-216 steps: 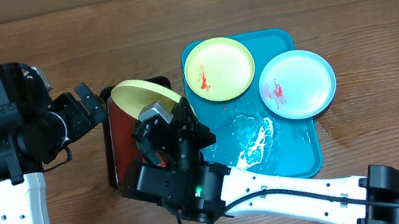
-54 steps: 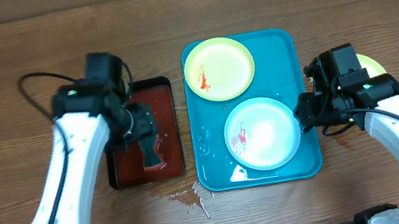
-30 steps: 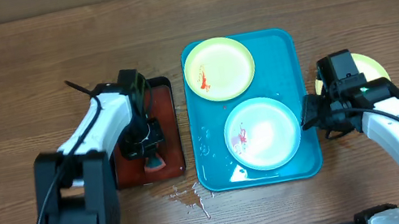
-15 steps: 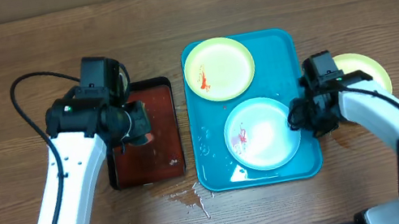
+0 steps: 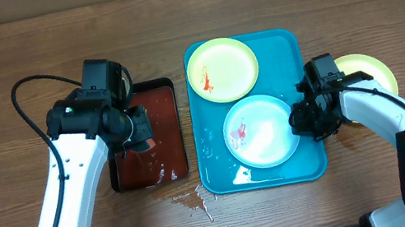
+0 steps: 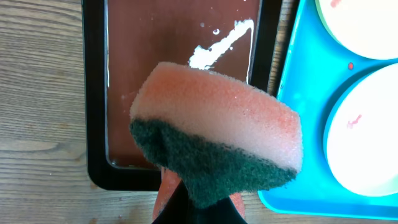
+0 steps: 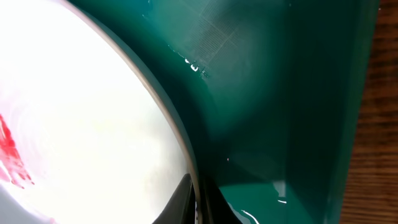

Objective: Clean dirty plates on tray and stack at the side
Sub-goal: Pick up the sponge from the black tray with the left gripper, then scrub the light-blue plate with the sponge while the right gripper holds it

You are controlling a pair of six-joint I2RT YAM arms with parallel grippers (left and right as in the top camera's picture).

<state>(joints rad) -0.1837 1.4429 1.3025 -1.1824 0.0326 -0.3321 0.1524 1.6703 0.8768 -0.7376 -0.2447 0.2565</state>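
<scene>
The turquoise tray (image 5: 215, 161) holds a yellow-green plate (image 5: 222, 70) at its far end and a light-blue plate (image 5: 260, 131) nearer, both smeared red. My right gripper (image 5: 302, 121) is shut on the blue plate's right rim; in the right wrist view the rim (image 7: 180, 143) runs down between the fingers (image 7: 177, 202). Another yellow-green plate (image 5: 371, 71) lies on the table beyond the tray's right side, partly hidden by the right arm. My left gripper (image 6: 199, 196) is shut on a pink and dark-green sponge (image 6: 217, 124) over the dark-red tray (image 6: 124, 93).
The black-rimmed dark-red tray (image 5: 167, 149) sits left of the turquoise tray and holds liquid. Spilled water (image 5: 191, 201) lies on the wooden table in front of both trays. The tray floor (image 7: 280, 93) is wet near the right gripper.
My right gripper has closed onto the blue plate's rim, and the plate has slid slightly left. The left arm has moved over the dark-red tray with the sponge.
</scene>
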